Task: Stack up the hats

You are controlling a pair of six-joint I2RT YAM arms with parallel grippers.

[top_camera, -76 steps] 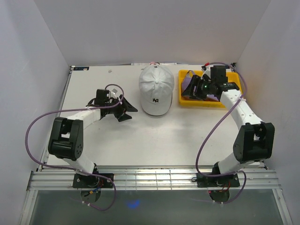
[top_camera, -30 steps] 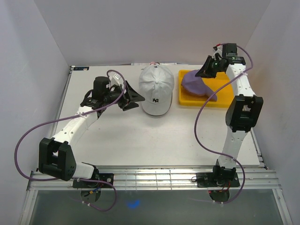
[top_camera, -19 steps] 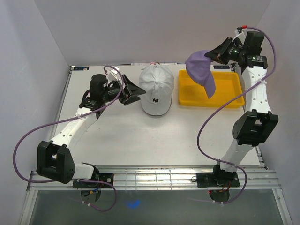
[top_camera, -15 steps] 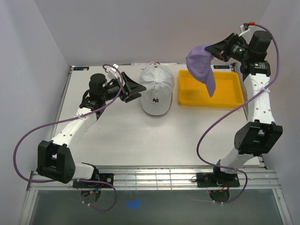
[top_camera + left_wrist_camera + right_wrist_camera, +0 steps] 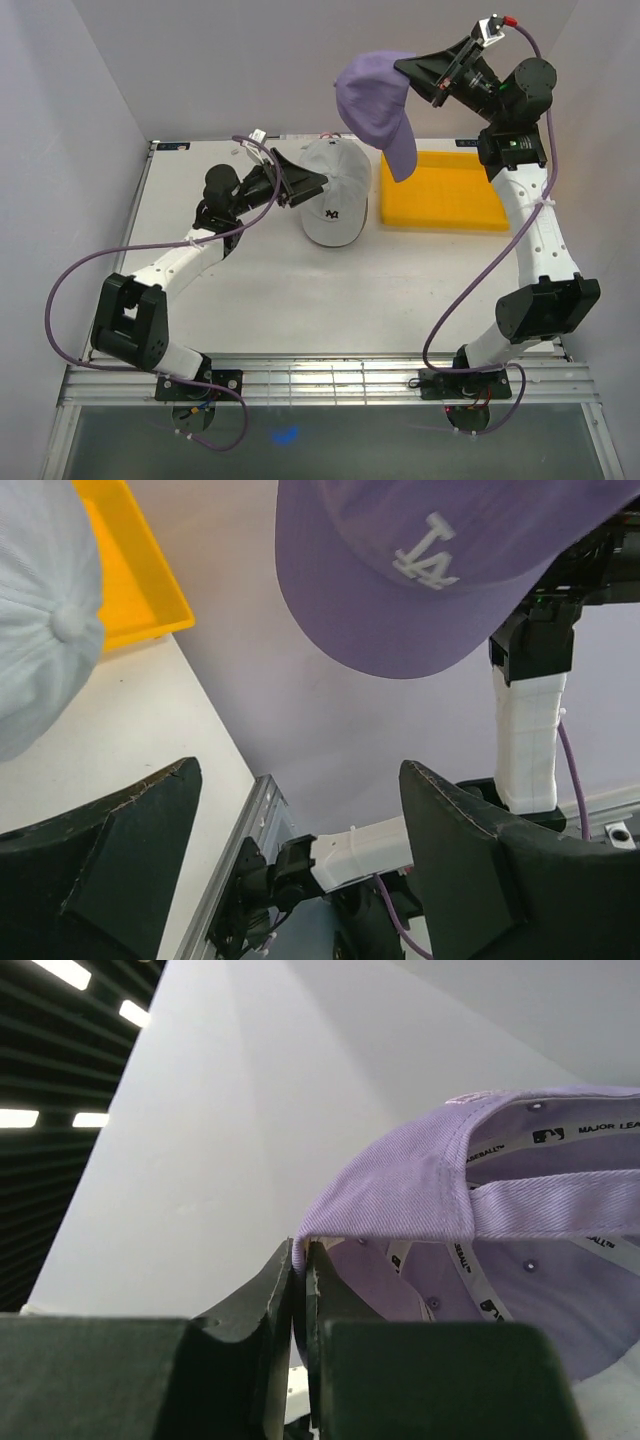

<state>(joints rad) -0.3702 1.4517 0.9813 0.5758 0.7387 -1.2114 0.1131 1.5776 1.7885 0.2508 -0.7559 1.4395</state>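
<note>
A white hat (image 5: 337,195) lies on the table's far middle, brim toward me; its crown shows at the left edge of the left wrist view as the white hat (image 5: 40,610). A purple hat (image 5: 375,100) hangs high in the air above and just right of it. My right gripper (image 5: 405,68) is shut on its back rim, and the right wrist view shows the purple hat (image 5: 500,1170) pinched in the right gripper (image 5: 300,1250). My left gripper (image 5: 312,188) stands open at the white hat's left side. The left gripper (image 5: 298,770) holds nothing, with the purple hat (image 5: 430,570) above it.
A flat yellow tray (image 5: 450,200) sits to the right of the white hat with nothing in it; its corner is the yellow tray (image 5: 130,570) in the left wrist view. White walls close in the table at the back and sides. Purple cables loop from both arms.
My right arm lifted the purple hat out of the yellow tray and carried it up and to the left. My left gripper opened wider and moved right to the white hat's side.
</note>
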